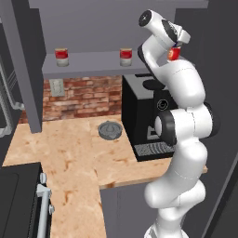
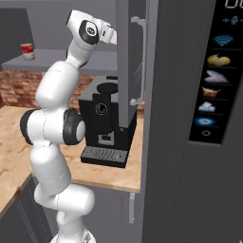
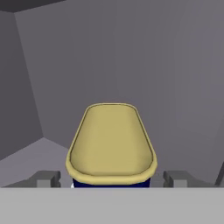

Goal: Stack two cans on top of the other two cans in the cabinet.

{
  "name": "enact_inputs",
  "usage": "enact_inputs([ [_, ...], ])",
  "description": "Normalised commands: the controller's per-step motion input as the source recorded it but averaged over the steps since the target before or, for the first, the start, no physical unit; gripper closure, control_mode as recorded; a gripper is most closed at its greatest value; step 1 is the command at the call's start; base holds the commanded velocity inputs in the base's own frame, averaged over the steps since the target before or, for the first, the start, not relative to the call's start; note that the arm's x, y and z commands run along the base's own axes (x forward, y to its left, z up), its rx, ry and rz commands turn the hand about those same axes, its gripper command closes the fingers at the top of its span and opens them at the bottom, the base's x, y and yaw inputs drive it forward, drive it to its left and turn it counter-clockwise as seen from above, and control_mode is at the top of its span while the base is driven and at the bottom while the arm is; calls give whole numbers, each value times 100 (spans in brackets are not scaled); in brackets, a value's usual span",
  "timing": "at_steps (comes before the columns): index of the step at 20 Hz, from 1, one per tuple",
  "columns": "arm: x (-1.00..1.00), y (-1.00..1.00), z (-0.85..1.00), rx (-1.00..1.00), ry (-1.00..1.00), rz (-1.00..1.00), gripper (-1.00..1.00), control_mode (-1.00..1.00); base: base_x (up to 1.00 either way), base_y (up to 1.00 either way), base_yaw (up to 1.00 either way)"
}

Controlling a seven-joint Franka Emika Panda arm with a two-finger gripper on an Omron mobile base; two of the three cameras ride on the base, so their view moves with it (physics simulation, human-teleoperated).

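Observation:
Two red-and-white cans (image 1: 61, 56) (image 1: 125, 56) stand apart on the grey shelf board of the cabinet (image 1: 93, 64). A third red can (image 1: 173, 53) shows just under my hand at the shelf's right end, partly hidden by the arm. In the hand view the dark-blue can (image 3: 111, 146) with its yellow top stands upright between my fingers, with the cabinet's grey back wall (image 3: 131, 65) behind it. My gripper (image 3: 111, 179) is open, each fingertip (image 3: 46, 178) a clear gap away from the can's side. What the blue can rests on is hidden. One red can (image 2: 27, 51) also shows on the shelf.
A black coffee machine (image 1: 144, 111) (image 2: 107, 118) stands on the wooden counter under the cabinet's right end. A grey round dish (image 1: 110, 129) lies to its left. The open cabinet door (image 2: 130, 57) hangs right of my hand. A tall dark panel (image 2: 190, 118) fills the right side.

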Motion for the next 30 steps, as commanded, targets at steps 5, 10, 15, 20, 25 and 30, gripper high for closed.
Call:
enact_inputs([
  [5, 0, 0, 0, 0, 0, 0, -100, -100, 0, 0, 0],
  [10, 0, 0, 0, 0, 0, 0, -100, -100, 0, 0, 0],
  [15, 0, 0, 0, 0, 0, 0, -100, -100, 0, 0, 0],
  [20, -5, 2, 0, 0, 0, 0, -100, -100, 0, 0, 0],
  [25, -22, 20, 0, 0, 0, 0, -100, -100, 0, 0, 0],
  [30, -30, 34, 0, 0, 0, 1, -100, -100, 0, 0, 0],
])
